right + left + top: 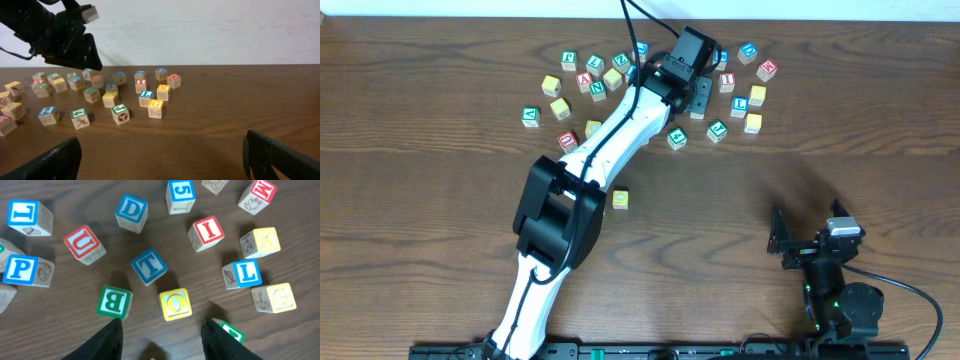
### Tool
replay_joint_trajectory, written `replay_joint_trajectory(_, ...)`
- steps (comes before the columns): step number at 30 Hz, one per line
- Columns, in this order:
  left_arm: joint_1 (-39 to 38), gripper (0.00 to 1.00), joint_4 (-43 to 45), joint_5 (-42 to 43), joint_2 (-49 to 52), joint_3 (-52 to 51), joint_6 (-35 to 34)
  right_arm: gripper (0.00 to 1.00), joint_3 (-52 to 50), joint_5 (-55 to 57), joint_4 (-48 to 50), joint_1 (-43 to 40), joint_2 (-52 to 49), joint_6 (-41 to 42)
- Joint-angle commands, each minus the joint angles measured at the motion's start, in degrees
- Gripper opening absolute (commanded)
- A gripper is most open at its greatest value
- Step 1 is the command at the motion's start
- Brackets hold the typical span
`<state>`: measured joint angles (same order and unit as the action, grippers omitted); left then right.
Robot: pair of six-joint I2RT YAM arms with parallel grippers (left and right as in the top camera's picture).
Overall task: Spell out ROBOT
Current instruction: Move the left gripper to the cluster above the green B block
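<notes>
Letter blocks lie scattered at the table's far middle. In the left wrist view a green B (114,301) and a yellow O (175,304) lie just ahead of the fingertips, with a blue T (149,266) beyond them. My left gripper (164,325) is open and empty above the wood, reached over the cluster in the overhead view (698,102). No R block is readable. My right gripper (160,150) is open and empty, raised at the near right (782,240), far from the blocks.
Other blocks surround the left gripper: red U (84,244), blue D (131,211), red I (206,232), blue L (242,273), a green block (232,331) by the right finger. A lone yellow block (620,200) lies mid-table beside the left arm.
</notes>
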<state>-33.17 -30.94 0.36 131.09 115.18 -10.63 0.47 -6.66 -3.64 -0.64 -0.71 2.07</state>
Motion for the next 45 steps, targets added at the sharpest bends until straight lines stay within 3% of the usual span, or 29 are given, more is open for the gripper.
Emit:
replay_joint_trajectory(1,0.3,0.50,0.2,-1.5,0.8,1.6,-0.6,0.99,-0.2,0.1,-0.2,0.2,0.3,-0.9)
replay_joint_trajectory(16,1.7,0.50,1.5,-1.5,1.7,1.6,-0.5,0.99,-0.2,0.1,-0.2,0.2,0.3,-0.9)
replay_joint_trajectory(30,3.4,0.50,6.3,-5.0,3.1,1.0,8.5,0.99,-0.2,0.1,-0.2,0.2,0.3,-0.9)
replay_joint_trajectory(45,4.0,0.50,5.6,-4.9,6.3,0.9,8.7,0.99,-0.2,0.1,-0.2,0.2,0.3,-0.9)
